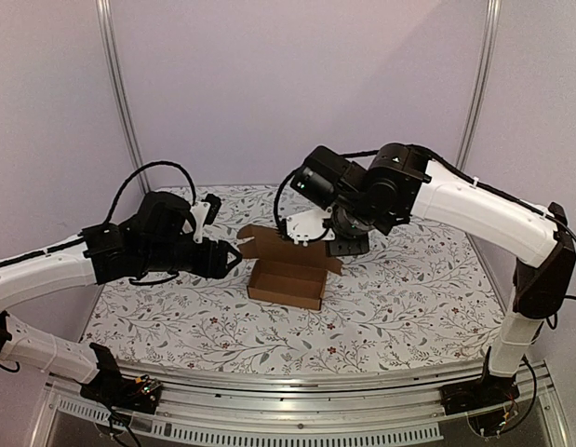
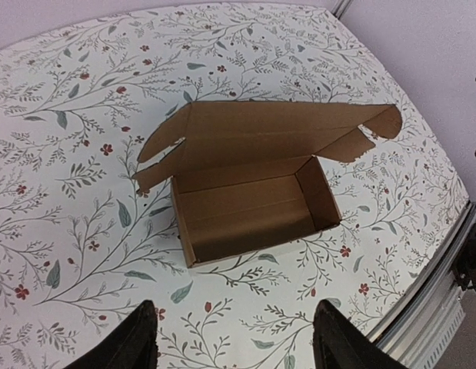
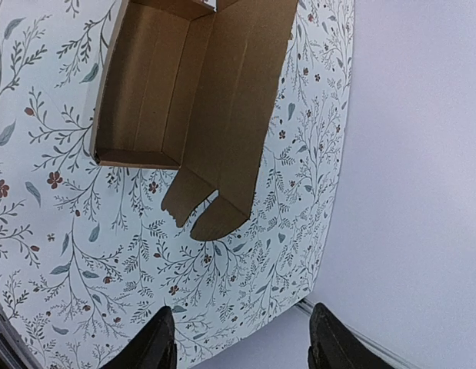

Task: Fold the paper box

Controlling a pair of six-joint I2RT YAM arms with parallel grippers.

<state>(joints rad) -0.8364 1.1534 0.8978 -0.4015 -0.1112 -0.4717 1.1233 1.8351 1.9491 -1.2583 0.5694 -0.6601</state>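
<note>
Both grippers have their jaws apart with nothing between them. The paper box [image 1: 288, 281] sits near the middle of the table, on the floral cloth [image 1: 408, 298], between the two arms. It is a shallow brown corrugated tray standing open, with all four walls up and the inside bare. Its lid [image 2: 261, 134] leans back from the far wall, and a pair of rounded tabs [image 2: 157, 157] sticks out at each end of the lid.

From my left wrist camera I see the left gripper [image 2: 238, 346] well above the cloth, facing the tray's near wall, with a clear strip of pattern between its fingers [image 2: 141, 342] and the cardboard. In the top view that left gripper [image 1: 234, 256] looks close to the lid's left end, yet the wrist view shows them apart.

My right gripper [image 1: 341, 244] hangs above the box's far right corner. Its own camera looks steeply down, showing the paper box [image 3: 168, 92] at the top of the picture. The right gripper [image 3: 241, 342] sits over cloth well past the lid's tabs, touching no cardboard.
</note>
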